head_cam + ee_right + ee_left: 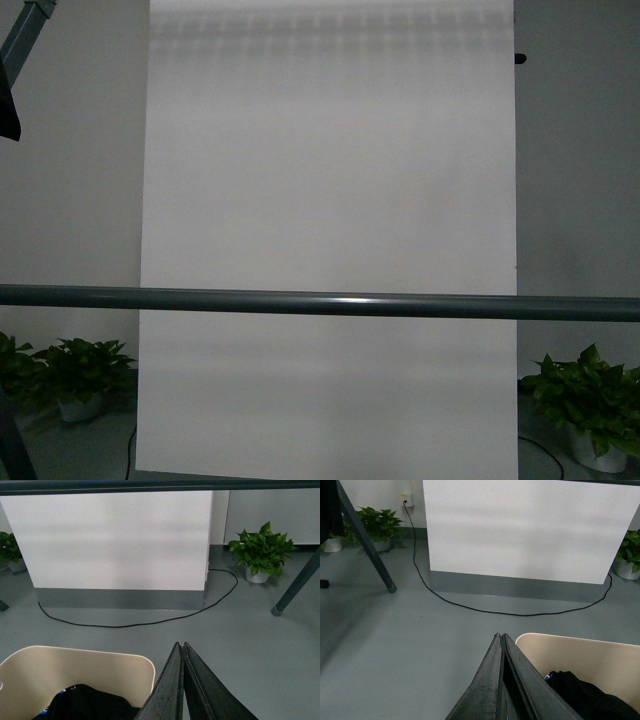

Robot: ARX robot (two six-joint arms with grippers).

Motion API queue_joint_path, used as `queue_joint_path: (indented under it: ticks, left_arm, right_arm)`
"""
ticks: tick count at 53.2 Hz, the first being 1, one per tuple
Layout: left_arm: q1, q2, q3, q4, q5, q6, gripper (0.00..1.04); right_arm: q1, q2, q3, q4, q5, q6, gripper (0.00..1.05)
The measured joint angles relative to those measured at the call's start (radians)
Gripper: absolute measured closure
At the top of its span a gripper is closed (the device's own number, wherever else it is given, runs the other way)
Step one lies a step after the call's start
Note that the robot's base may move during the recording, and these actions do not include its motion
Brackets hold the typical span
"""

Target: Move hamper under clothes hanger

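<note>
The cream hamper (580, 652) stands on the grey floor with dark clothes (580, 695) inside; it also shows in the right wrist view (75, 667). My left gripper (500, 636) is shut and empty, just beside one rim corner of the hamper. My right gripper (180, 644) is shut and empty, just beside the opposite rim corner. The clothes hanger shows as a dark grey horizontal bar (320, 302) across the front view, a slanted leg (367, 542) in the left wrist view, and a leg (295, 587) in the right wrist view.
A white wall panel (330, 230) stands ahead on a grey base (515, 586). A black cable (470, 607) loops over the floor before it. Potted plants stand at both sides (75, 375) (590, 400) (260, 550). Bare grey floor lies between the hamper and the panel.
</note>
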Motion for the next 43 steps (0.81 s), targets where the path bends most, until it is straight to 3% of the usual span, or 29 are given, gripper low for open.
queue_joint_path:
  ticks: [9,16,18,27,39,43]
  left_arm:
    - [0.0,-0.001,0.0,0.0,0.0,-0.001,1.0]
    - [0.0,-0.001,0.0,0.0,0.0,0.0,0.83]
    - [0.0,-0.001,0.0,0.0,0.0,0.0,0.78]
    - [0.0,-0.001,0.0,0.0,0.0,0.0,0.49]
    - [0.0,-0.002,0.0,0.0,0.0,0.001,0.05]
    - [0.0,-0.001,0.0,0.0,0.0,0.001,0.07]
  right_arm:
    - [0.0,0.0,0.0,0.0,0.0,0.0,1.02]
    - [0.0,0.0,0.0,0.0,0.0,-0.001,1.02]
    - [0.0,0.0,0.0,0.0,0.0,-0.001,0.98]
    - [0.0,0.0,0.0,0.0,0.0,-0.001,0.71]
    - [0.0,0.0,0.0,0.0,0.0,-0.001,0.24]
    - [0.0,0.0,0.0,0.0,0.0,-0.001,0.12]
